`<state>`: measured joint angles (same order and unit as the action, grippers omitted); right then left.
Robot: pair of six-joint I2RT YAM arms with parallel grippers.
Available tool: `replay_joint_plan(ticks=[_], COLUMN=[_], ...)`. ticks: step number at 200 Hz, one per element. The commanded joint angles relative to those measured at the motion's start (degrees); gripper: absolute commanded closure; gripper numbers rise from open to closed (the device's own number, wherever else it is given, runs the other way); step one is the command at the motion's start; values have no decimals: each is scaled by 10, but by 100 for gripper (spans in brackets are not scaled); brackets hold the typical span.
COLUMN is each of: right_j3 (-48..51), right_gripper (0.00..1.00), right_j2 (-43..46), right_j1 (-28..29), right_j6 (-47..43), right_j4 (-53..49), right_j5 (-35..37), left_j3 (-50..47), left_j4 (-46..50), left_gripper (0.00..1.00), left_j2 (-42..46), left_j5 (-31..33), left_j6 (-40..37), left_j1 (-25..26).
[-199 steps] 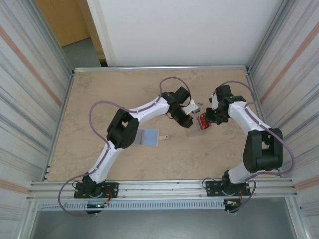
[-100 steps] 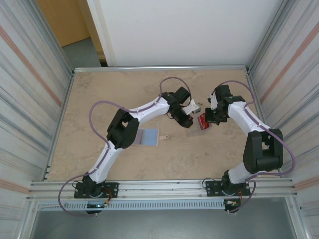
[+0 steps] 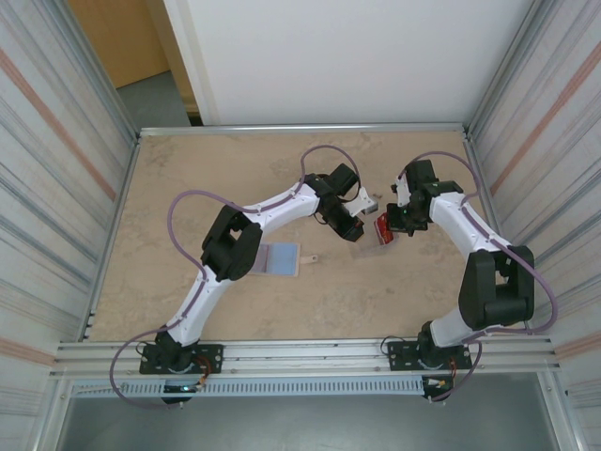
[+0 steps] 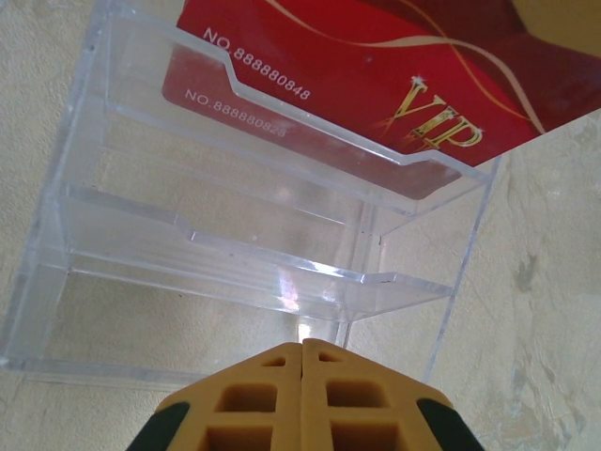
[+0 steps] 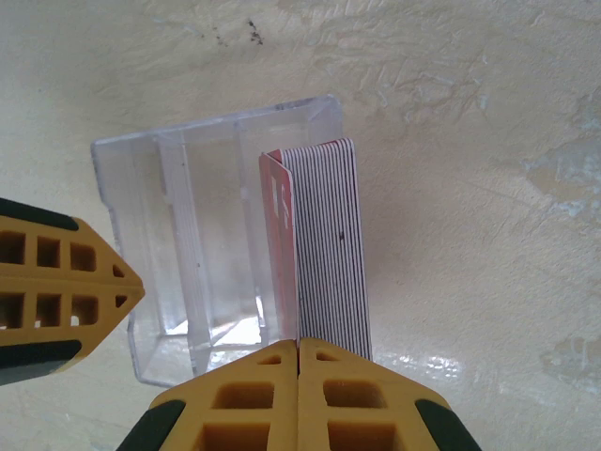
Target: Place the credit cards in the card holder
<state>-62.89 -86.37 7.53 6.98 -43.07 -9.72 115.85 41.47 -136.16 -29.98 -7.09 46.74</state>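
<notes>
Nearest the arm bases, a flat pale blue board lay on the table (image 3: 188, 188), well apart from the cards. Farther out, the left gripper (image 4: 300, 349) was closed with its pads together, just before a clear 3-tier case (image 4: 235, 240). The right gripper (image 5: 299, 346) was closed too, its tips at the near end of the red credit cards (image 5: 324, 244), which stood stacked in the case's end compartment.
</notes>
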Motion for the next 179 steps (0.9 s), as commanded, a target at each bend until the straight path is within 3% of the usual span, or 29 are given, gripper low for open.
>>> replay_joint_plan(ticks=[1, 74, 108, 141, 179], right_j3=[-21, -30, -40, -58, -59], right_gripper=[99, 100, 100, 100, 100], right_j2=[18, 32, 56, 83, 114], right_j1=[1, -1, -12, -13, -12], right_j6=[1, 9, 28, 50, 86], right_j4=[-29, -38, -39, -44, -30], right_j5=[-12, -45, -100, -144, -191], left_j3=[-22, -21, -15, -8, -65], left_j4=[41, 42, 45, 54, 49], left_gripper=[100, 100, 100, 87, 76], left_j2=[-28, -13, 16, 64, 155], left_j5=[40, 32, 25, 16, 5], left_j6=[-13, -9, -6, -3, 0], left_j1=[6, -4, -13, -29, -62])
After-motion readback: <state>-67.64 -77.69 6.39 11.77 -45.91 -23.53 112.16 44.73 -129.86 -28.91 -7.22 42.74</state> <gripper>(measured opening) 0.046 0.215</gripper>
